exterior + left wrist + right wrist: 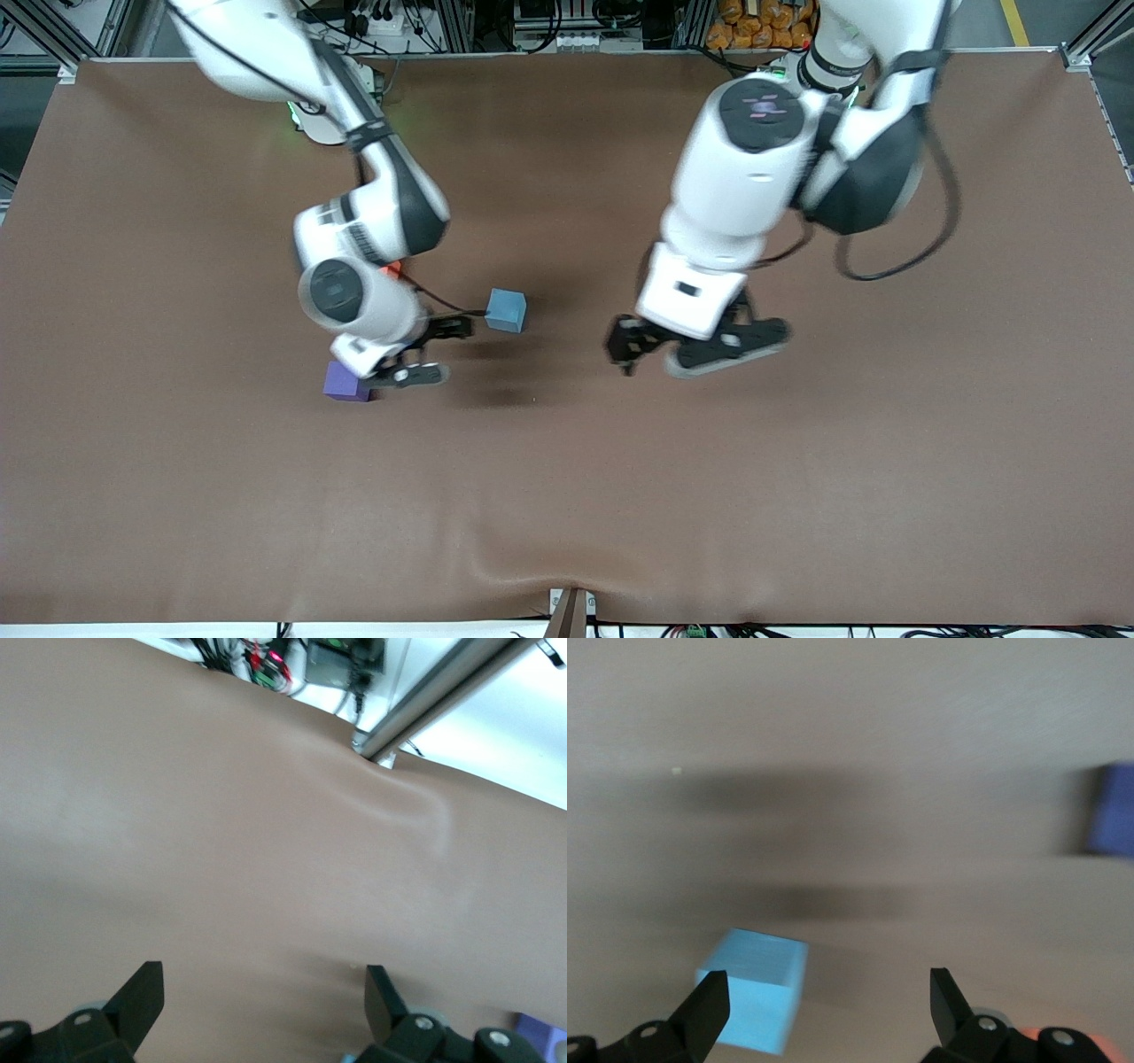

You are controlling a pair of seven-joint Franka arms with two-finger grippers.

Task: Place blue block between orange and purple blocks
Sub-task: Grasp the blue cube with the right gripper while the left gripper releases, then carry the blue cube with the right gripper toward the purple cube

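1. Blue block (506, 310) sits on the brown table (567, 496), between both arms; looks light, rigid, matte; I'd pinch two flat opposite faces.
2. Right gripper (423, 350) spread, empty, hovering between blue block and purple block (345, 382); orange block (391, 268) mostly hidden under that arm.
3. Left gripper (700, 344) spread, empty, moving over bare table.

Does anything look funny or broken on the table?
Nothing is broken or spilled. The brown table cover has a small wrinkle at its edge nearest the front camera. The blue block sits apart from the purple block.
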